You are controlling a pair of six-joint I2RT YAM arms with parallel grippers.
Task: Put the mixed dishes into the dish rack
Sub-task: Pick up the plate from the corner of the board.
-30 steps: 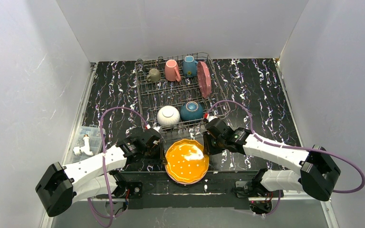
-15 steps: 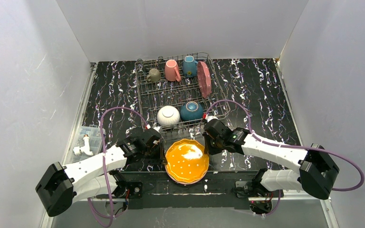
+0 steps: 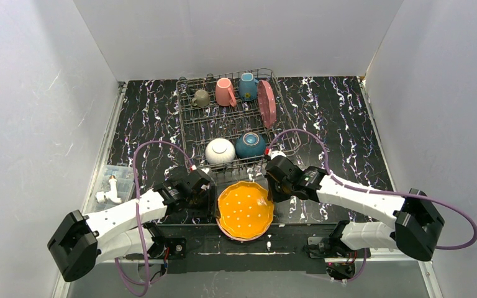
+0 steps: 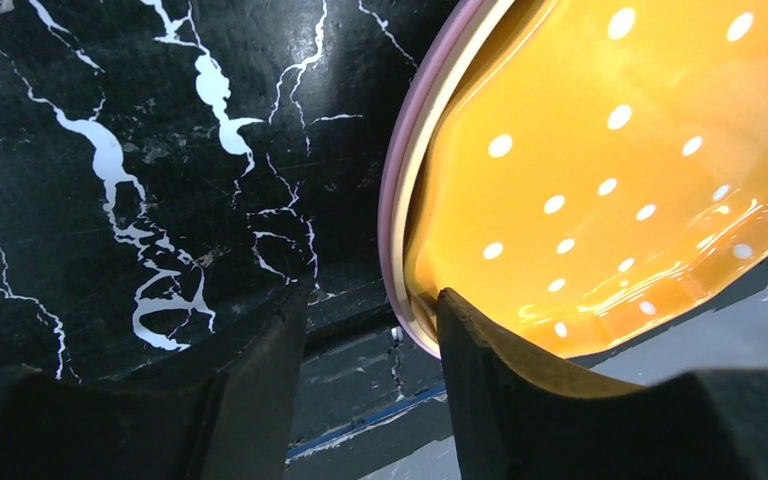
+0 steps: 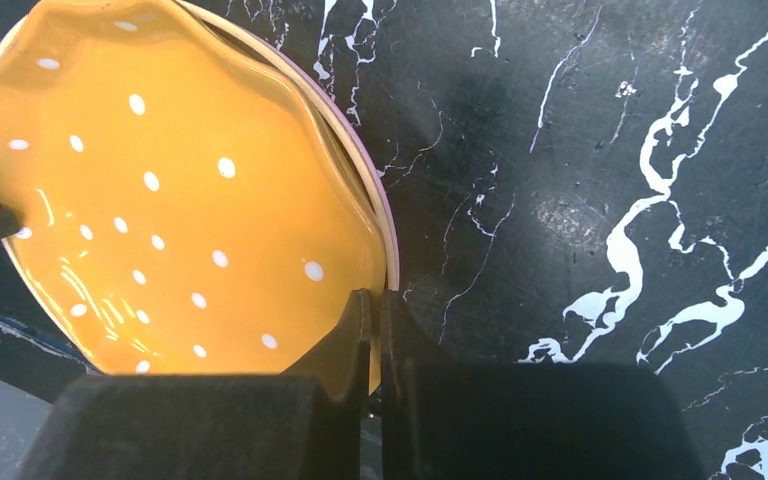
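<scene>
Orange plate (image 3: 244,209) — glossy, scalloped, white-dotted — rim pinched by right gripper (image 5: 373,305), left gripper (image 4: 370,312) gaping around its other edge.

Item: two matching arms, mounted at 7 and 5 o'clock. Left arm (image 3: 121,215) and right arm (image 3: 360,197): glossy white tubular link shells, bulky black joint housings (image 3: 71,245). One purple cable (image 3: 135,180) looped along each. Left hand (image 3: 210,197) and right hand (image 3: 272,186): matt black, blocky fingers (image 4: 260,395) with flat inner faces. Small red mark (image 3: 192,167) beside each wrist.
</scene>
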